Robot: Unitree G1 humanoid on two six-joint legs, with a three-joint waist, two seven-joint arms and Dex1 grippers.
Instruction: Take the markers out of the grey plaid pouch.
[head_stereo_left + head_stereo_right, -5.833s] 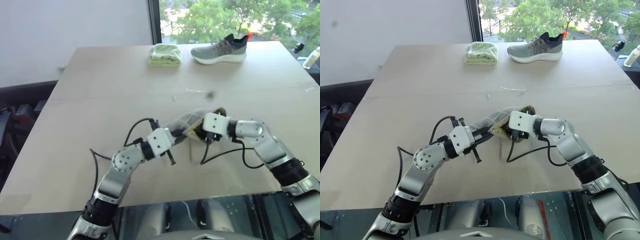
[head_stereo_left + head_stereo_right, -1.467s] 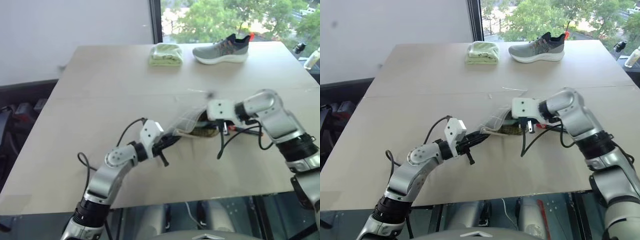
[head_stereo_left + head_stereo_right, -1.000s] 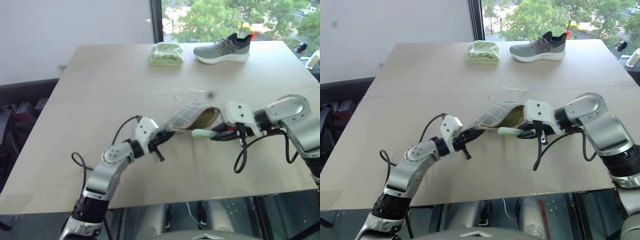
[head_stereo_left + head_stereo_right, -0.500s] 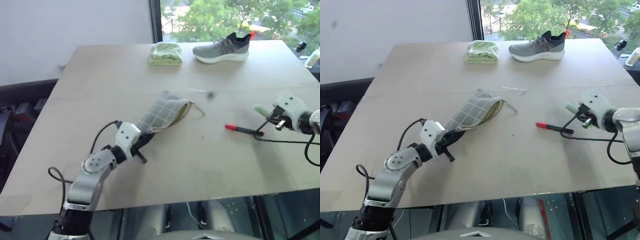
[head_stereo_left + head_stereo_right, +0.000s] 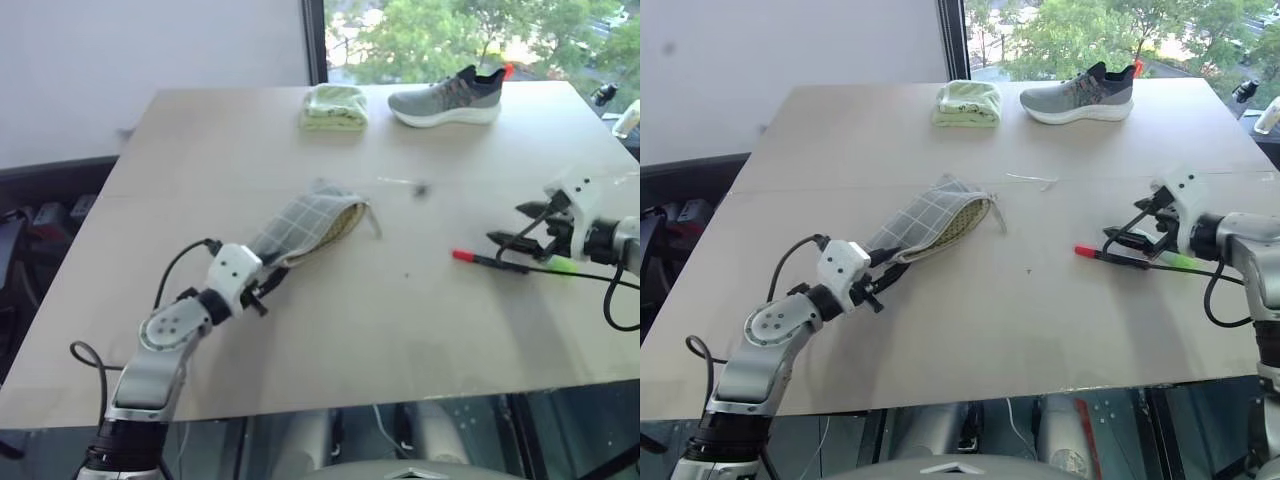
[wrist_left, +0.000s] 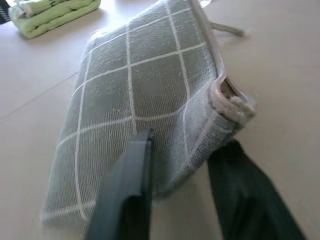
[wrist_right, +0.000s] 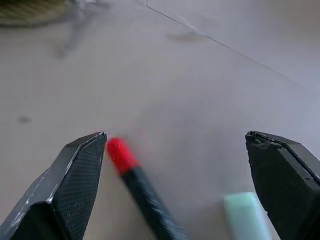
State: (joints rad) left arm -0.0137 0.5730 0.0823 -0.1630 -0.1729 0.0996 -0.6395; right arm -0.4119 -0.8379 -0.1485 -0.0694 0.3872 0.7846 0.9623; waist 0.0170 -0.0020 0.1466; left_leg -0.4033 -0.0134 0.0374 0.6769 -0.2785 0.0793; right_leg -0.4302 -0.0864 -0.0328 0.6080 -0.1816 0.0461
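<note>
Tabletop point(image 5: 400, 320): two markers point(image 5: 490, 262), one pouch point(image 5: 305, 225)

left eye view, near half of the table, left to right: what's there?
Left pincer → grey plaid pouch → dark marker with a red end → right pincer → yellow-green marker.
</note>
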